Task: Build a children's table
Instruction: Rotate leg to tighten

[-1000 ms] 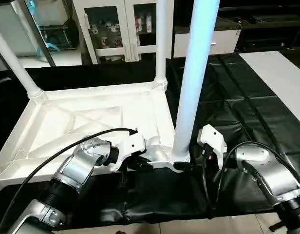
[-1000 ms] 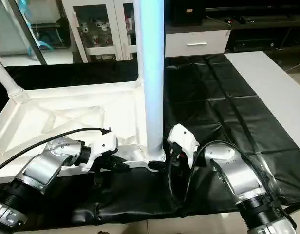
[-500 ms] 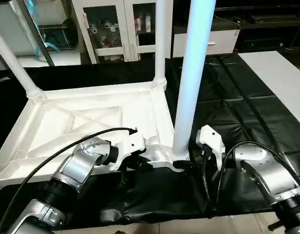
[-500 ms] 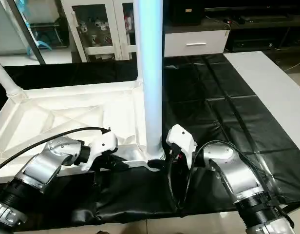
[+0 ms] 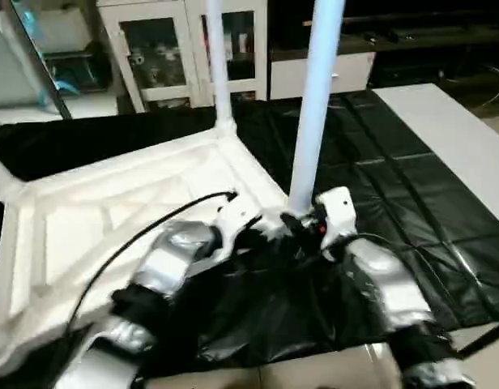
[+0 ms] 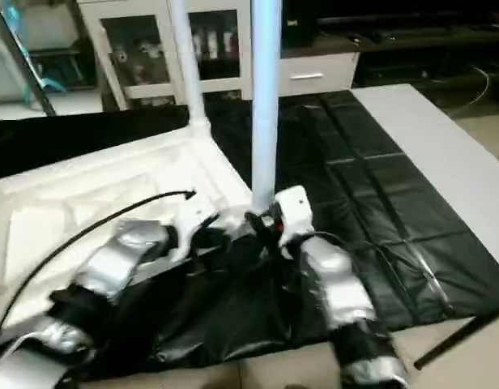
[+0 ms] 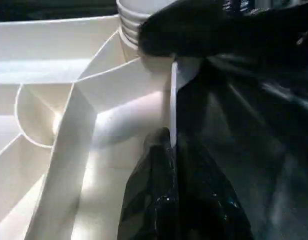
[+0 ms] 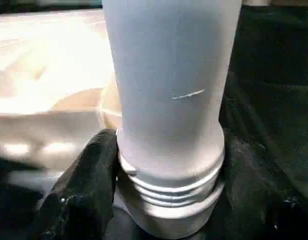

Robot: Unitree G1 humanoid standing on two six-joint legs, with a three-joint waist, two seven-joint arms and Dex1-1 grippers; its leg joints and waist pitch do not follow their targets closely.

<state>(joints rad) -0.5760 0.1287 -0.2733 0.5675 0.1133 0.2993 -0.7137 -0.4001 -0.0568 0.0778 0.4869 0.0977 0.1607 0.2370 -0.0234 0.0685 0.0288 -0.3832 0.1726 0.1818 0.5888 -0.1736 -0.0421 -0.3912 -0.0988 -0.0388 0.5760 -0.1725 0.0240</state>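
White ribbed plastic square tabletop (image 5: 112, 219), lying underside up on black-covered work table (image 5: 411, 186). Near right corner socket (image 8: 169, 220) taken as landmark: long white tapered tube leg (image 5: 314, 105) standing upright in it, threaded collar rings still exposed above socket rim, so judged not fully seated. Right gripper (image 5: 302, 228) at base of that leg, black fingers (image 8: 84, 185) wrapped around both sides of tube just above socket, clasping it. Left gripper (image 5: 253, 237) just beside socket on tabletop's near edge, fingers pressed together with rim of tabletop at their tip; whether rim is actually pinched not discernible. Second white leg (image 5: 217, 65) upright in far socket, beyond landmark; third leg (image 5: 2, 174) at far left corner. Risks, judged: leg tilting or cross-threading if turned off-axis; leg toppling if right grasp loosens before seating; tabletop sliding over slick cover if left hold slips; loose black cover bunching under near edge.
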